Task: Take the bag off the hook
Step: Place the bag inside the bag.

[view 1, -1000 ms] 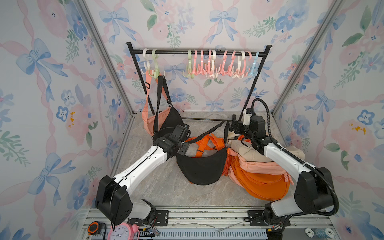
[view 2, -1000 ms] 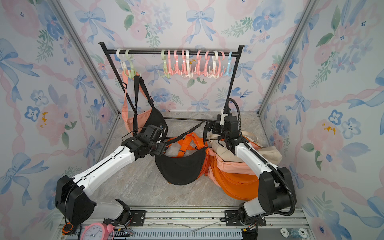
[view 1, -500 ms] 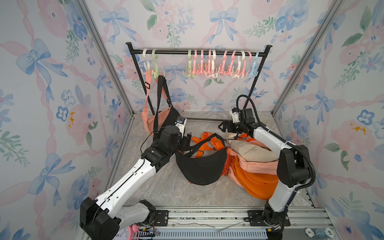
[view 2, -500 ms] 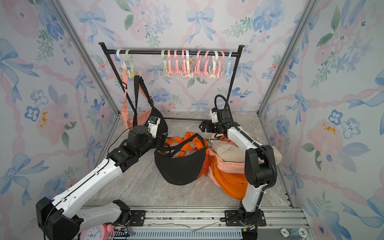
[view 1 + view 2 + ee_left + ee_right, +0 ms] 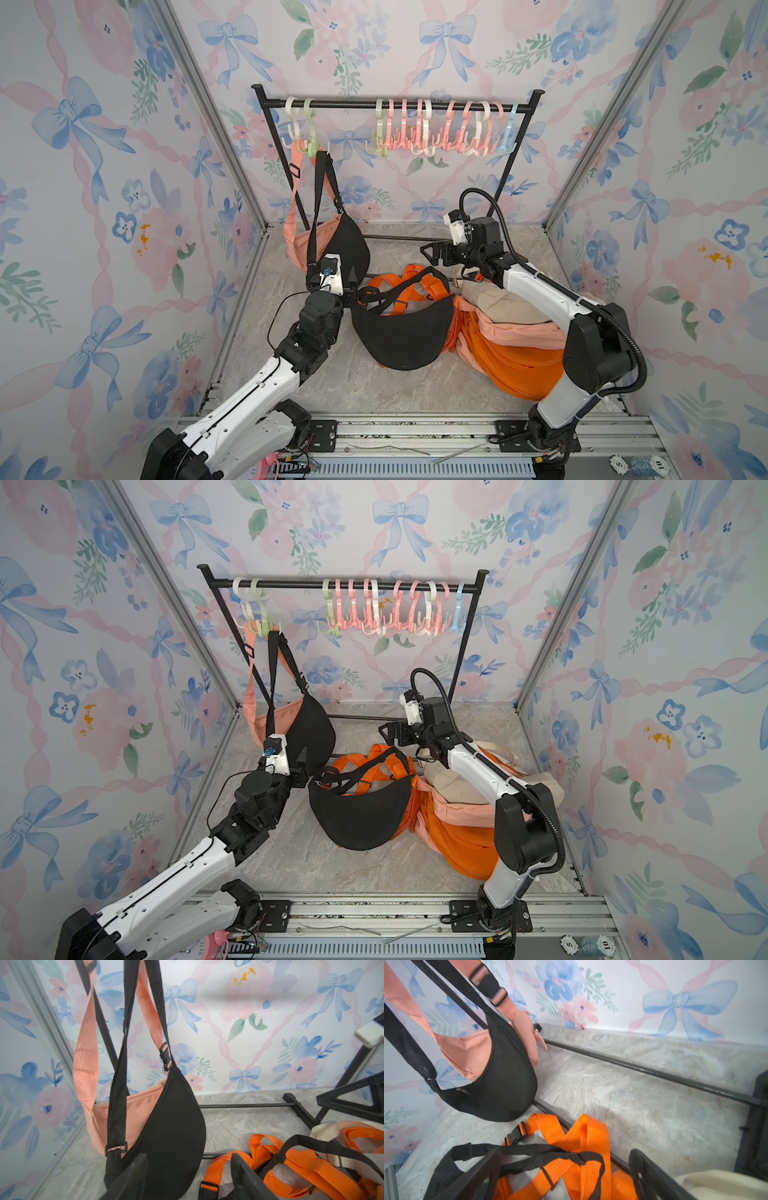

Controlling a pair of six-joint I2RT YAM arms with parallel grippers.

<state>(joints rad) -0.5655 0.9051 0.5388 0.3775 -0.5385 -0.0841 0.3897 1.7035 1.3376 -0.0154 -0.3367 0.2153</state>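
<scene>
Left wrist view, left to right. Item: peach sling bag (image 5: 116, 1109), hung by its strap, behind. Item: black sling bag (image 5: 172, 1126), the one to remove; its strap runs up to the green hook (image 5: 311, 129) in a top view, so it hangs low near the counter (image 5: 239, 1126). My left gripper (image 5: 188, 1156): jaws parted, empty, at that bag's lower edge. Item: orange straps (image 5: 301, 1161), heaped loose. My right gripper (image 5: 430, 254): wide apart, idle, well off.
</scene>
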